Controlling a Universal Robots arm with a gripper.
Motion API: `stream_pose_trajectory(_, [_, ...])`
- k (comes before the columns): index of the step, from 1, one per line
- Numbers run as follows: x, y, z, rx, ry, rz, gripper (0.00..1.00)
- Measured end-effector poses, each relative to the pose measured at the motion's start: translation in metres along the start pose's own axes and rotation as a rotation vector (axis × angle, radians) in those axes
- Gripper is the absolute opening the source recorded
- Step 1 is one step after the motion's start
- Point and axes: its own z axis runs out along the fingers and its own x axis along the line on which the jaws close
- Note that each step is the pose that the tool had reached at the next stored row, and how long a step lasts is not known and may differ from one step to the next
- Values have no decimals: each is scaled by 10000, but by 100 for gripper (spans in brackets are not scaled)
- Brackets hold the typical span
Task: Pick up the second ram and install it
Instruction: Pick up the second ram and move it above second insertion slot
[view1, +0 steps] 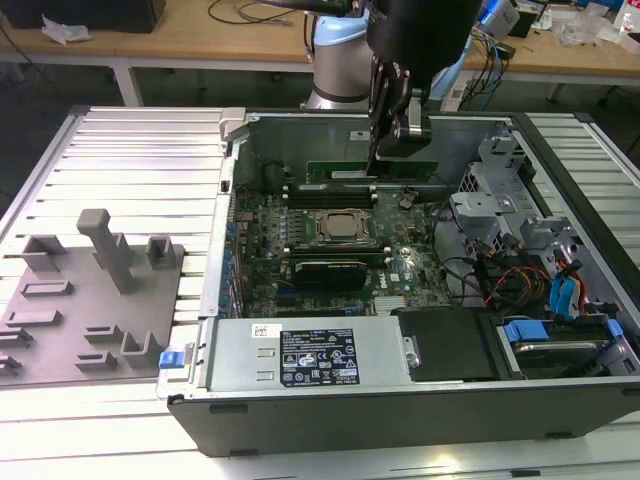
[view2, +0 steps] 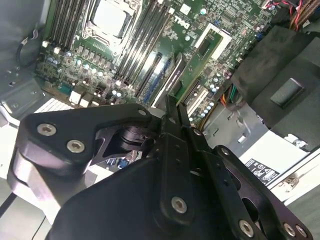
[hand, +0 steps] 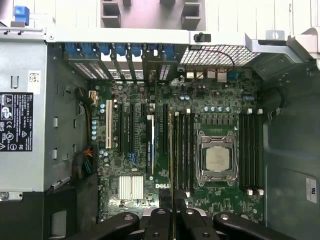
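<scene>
In the exterior view, a wooden workbench (view1: 200, 40) is running along the rear, with dark floor (view1: 60, 85) showing beneath. A white slatted table (view1: 130, 150) is reflecting bright light.

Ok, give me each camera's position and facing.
Exterior view: off the arm, looking down into the open case; shows the arm and fingers holding the ram.
First wrist view: on the wrist, facing straight down at the motherboard; fingers show.
Second wrist view: on the wrist, slanting past the fingers.
Shared: ram, CPU socket.

Bright overhead light; glare whitens the ribbed counter (view1: 120, 150) on the exterior view's left. Soft shadow fills the computer case (view1: 400, 420); the pincer (view1: 375, 172) gripping the second ram (view1: 412, 170) reads near-black.
</scene>
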Motion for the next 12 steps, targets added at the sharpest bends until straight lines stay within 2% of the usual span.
stream_pose_trajectory(12, [5,-41,128,0,0,0,13])
